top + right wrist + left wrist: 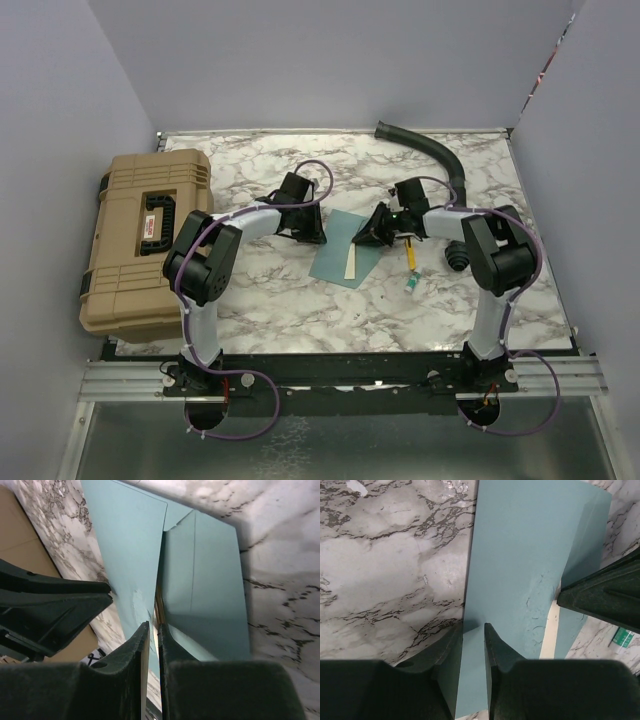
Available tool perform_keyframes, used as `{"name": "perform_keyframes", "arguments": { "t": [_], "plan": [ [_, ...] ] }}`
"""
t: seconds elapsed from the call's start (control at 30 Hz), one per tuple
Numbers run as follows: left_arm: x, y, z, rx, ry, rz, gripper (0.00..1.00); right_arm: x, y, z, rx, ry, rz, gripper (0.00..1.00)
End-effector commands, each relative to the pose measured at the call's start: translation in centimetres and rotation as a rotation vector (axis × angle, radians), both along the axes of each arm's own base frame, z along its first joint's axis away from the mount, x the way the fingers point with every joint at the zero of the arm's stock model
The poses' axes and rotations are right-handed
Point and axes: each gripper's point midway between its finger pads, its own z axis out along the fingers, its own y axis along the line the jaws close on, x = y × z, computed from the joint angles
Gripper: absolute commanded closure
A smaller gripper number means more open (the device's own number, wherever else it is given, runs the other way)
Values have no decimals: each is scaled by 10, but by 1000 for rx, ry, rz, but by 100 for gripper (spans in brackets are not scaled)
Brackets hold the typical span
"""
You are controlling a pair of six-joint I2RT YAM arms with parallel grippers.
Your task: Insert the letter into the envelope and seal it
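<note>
The teal envelope (335,255) lies flat on the marble table between both grippers. The tan letter (351,265) sits inside it, and only a narrow strip shows between the body and the flap. My left gripper (308,232) is at the envelope's left edge. In the left wrist view (474,627) its jaws stand slightly apart, straddling that edge of the envelope (515,555), with the letter strip (548,637) to the right. My right gripper (372,235) is at the flap side. In the right wrist view (153,625) its jaws are almost together at the seam where the letter (158,597) meets the flap (205,580).
A tan tool case (140,240) stands at the table's left edge. A black hose (430,150) curves along the back right. A yellow pen (411,255), a small green-and-white item (410,285) and a black object (457,257) lie right of the envelope.
</note>
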Motion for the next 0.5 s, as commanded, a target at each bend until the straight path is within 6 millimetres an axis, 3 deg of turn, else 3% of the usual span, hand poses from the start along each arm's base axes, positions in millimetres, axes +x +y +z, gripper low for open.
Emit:
{"name": "perform_keyframes", "arguments": {
  "t": [0.0,0.2,0.33,0.47],
  "plan": [
    [-45,11,-36,39,197,15,74,-6,11,-11,38,48,-32,85],
    [-41,15,-30,45,185,63,71,-13,-4,0,-58,15,-45,77],
    [-32,16,-17,51,135,77,58,-21,-16,8,-123,-11,-35,65],
    [-28,26,-2,90,78,81,42,-37,-26,6,-155,-10,-19,63]
  ]
}}
